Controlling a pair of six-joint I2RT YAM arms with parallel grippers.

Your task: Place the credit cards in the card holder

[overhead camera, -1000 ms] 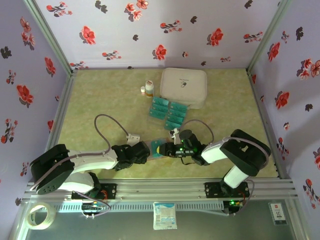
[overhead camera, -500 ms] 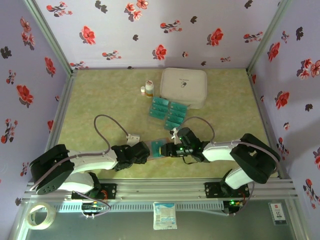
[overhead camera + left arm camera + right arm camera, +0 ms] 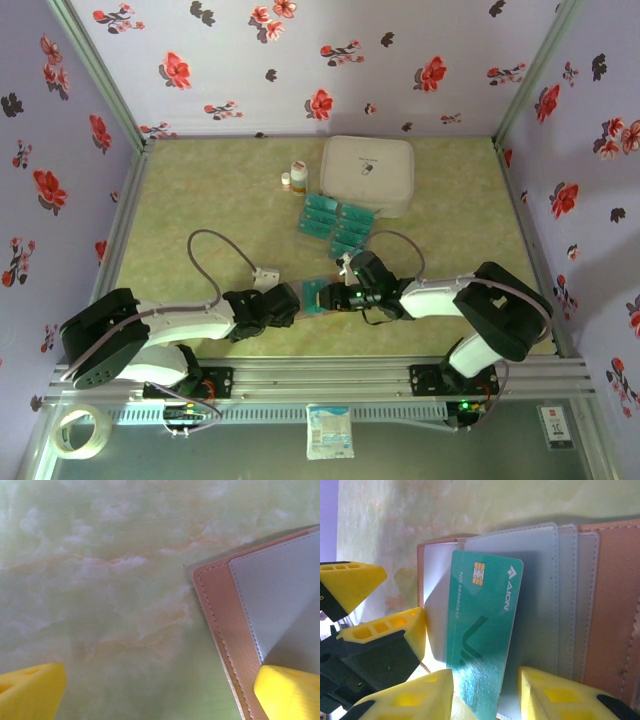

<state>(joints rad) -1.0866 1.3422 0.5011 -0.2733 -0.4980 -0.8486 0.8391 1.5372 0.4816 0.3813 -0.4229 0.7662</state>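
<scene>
Right arm nudged leftward, card [image 3: 482, 645] over holder [image 3: 615, 605]

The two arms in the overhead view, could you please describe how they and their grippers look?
Both arms have white link shells with black joints and stand on black bases on a silver rail. A grey cable loops from the left arm; another arcs over the right arm, where green lights glow. The fingers are bright yellow plastic with ribbed cut-outs on black mounts.

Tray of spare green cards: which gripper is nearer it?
Right. The right gripper sits just below the tray, over the wallet; the left gripper lies further left.
</scene>
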